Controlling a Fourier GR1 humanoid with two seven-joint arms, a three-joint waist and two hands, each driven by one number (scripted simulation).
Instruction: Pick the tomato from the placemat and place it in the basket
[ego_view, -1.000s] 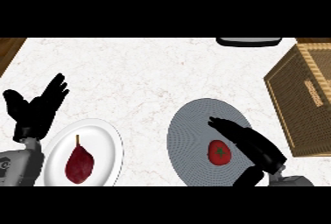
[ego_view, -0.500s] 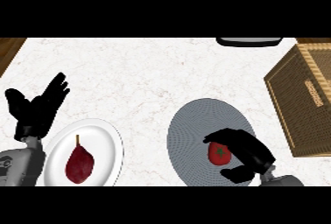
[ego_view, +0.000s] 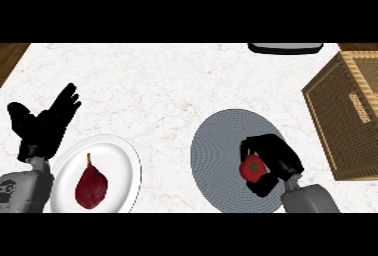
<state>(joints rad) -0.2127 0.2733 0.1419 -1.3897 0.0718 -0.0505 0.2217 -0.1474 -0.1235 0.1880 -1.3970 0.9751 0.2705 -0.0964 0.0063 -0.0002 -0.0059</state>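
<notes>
White marble counter seen from above. At lower right, the right hand curls its fingers around a red tomato on a round grey placemat. A wicker basket sits at the right edge. At left, the left hand rests with fingers spread, beside a white plate holding 1 dark red fruit.

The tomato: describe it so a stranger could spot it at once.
Find the round grey placemat beside the wicker basket. The right hand curls around the tomato there: round, bright red, green-topped, unlike the darker, pointed fruit on the white plate.
</notes>
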